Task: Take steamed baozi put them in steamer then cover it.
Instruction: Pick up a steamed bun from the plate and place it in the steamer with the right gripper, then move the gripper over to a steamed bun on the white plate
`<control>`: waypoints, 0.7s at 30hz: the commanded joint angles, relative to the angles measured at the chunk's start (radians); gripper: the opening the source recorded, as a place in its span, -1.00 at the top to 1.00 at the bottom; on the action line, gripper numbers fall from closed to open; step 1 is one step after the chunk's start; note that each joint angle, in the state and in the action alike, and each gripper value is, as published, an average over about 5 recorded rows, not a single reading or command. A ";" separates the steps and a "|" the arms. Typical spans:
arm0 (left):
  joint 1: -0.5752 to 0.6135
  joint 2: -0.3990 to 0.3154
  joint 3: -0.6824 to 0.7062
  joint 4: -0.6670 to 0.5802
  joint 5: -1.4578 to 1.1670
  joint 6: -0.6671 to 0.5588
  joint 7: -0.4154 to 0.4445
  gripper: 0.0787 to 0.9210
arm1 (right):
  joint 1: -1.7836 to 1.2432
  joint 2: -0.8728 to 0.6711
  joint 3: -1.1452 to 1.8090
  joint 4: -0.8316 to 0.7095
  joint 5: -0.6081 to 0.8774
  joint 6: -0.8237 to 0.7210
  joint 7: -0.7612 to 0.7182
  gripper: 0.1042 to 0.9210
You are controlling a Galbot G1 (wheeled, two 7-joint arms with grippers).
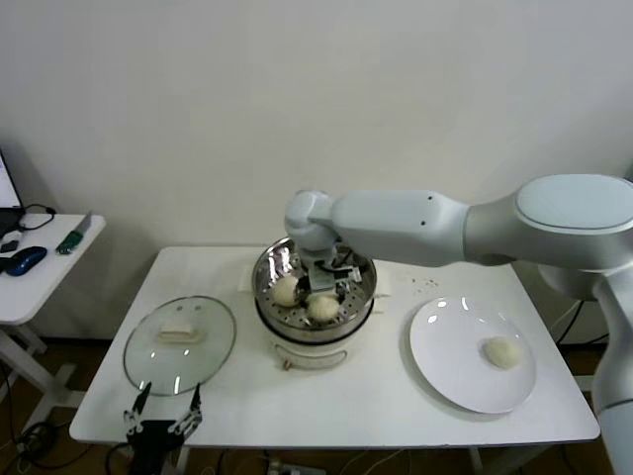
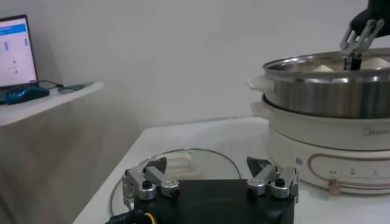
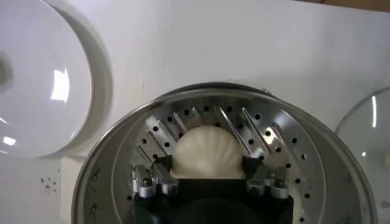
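Observation:
The steamer [image 1: 267, 272] stands mid-table on its white pot base [image 1: 315, 352]. My right gripper [image 1: 331, 278] reaches down into it. In the right wrist view the right gripper [image 3: 208, 168] is open around a baozi [image 3: 207, 148] resting on the perforated bottom [image 3: 274, 143]. Two baozi [image 1: 286, 290] [image 1: 322, 308] show in the steamer in the head view. One baozi [image 1: 502, 352] lies on the white plate [image 1: 450, 341]. The glass cover [image 1: 180, 341] lies flat at the left. My left gripper [image 1: 161, 421] is open and empty, parked at the table's front edge by the cover [image 2: 183, 163].
A side table [image 1: 40, 272] at the far left holds a mouse and small items. The plate [image 3: 36, 79] sits right of the steamer, near the table's front right. The left wrist view shows the steamer [image 2: 329, 91] and the right gripper [image 2: 359, 36] above it.

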 commanded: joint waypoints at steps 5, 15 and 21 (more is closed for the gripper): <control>-0.001 -0.001 0.002 0.006 -0.005 -0.001 0.000 -0.77 | -0.028 0.011 0.006 -0.001 -0.020 -0.003 -0.022 -0.73; 0.005 -0.003 0.006 0.012 0.008 -0.006 0.001 -0.77 | -0.016 -0.024 0.087 -0.016 -0.065 0.033 -0.034 -0.76; 0.003 -0.001 0.008 0.015 0.014 -0.008 0.001 -0.77 | 0.050 -0.107 0.088 -0.011 0.018 -0.009 -0.030 -0.76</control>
